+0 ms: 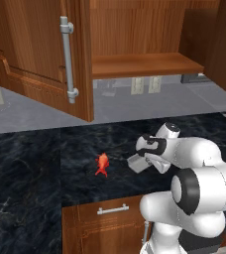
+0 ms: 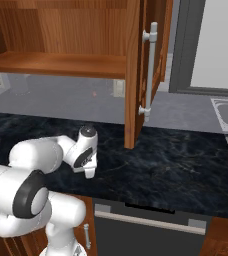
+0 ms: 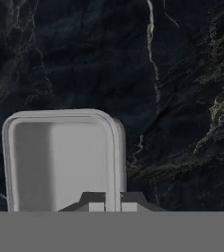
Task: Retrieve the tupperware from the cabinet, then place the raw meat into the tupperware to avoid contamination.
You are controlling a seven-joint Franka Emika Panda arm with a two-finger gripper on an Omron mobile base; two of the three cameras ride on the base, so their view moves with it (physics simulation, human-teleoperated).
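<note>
Pale grey tupperware [image 3: 60, 157], shallow and round-cornered, is pinched at its rim by the hand [image 3: 113, 205].

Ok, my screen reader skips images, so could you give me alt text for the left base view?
The claw holds the pale tupperware just above the black marble counter, right of the orange-red raw meat. Above, the wooden cabinet stands open, its shelf bare.

Fingers [image 3: 113, 204] pinched together, arm low
</note>
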